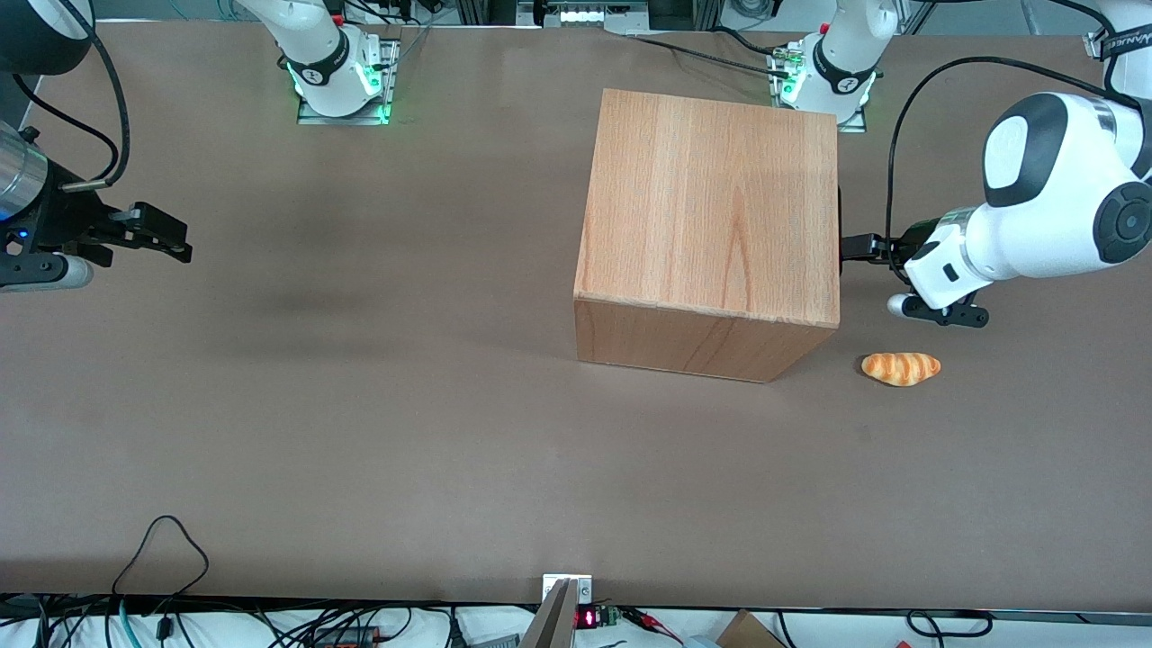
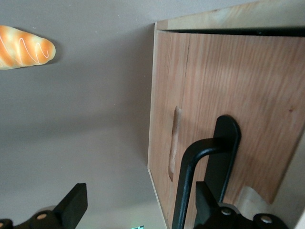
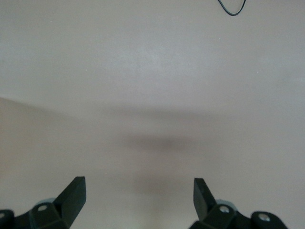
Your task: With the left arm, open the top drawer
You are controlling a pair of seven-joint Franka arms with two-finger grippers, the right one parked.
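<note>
Hardly any text can be read. A band (image 1: 1127, 40) on the white arm at the working arm's end of the table carries light capital letters, too small to make out. A small display (image 1: 585, 618) at the table edge nearest the front camera glows with red digits that cannot be told. The left arm's gripper (image 1: 853, 247), fingers spread about the top drawer's (image 2: 228, 95) black bar handle (image 2: 190, 181), shows no lettering.

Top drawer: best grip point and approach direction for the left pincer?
Grip the black bar handle on the top drawer front, around the bar's midspan. It stands off the panel on posts, so fingers can straddle it. Come straight at the drawer front from the working arm's end of the table, where the open pincer already sits, one finger beside the bar.
</note>
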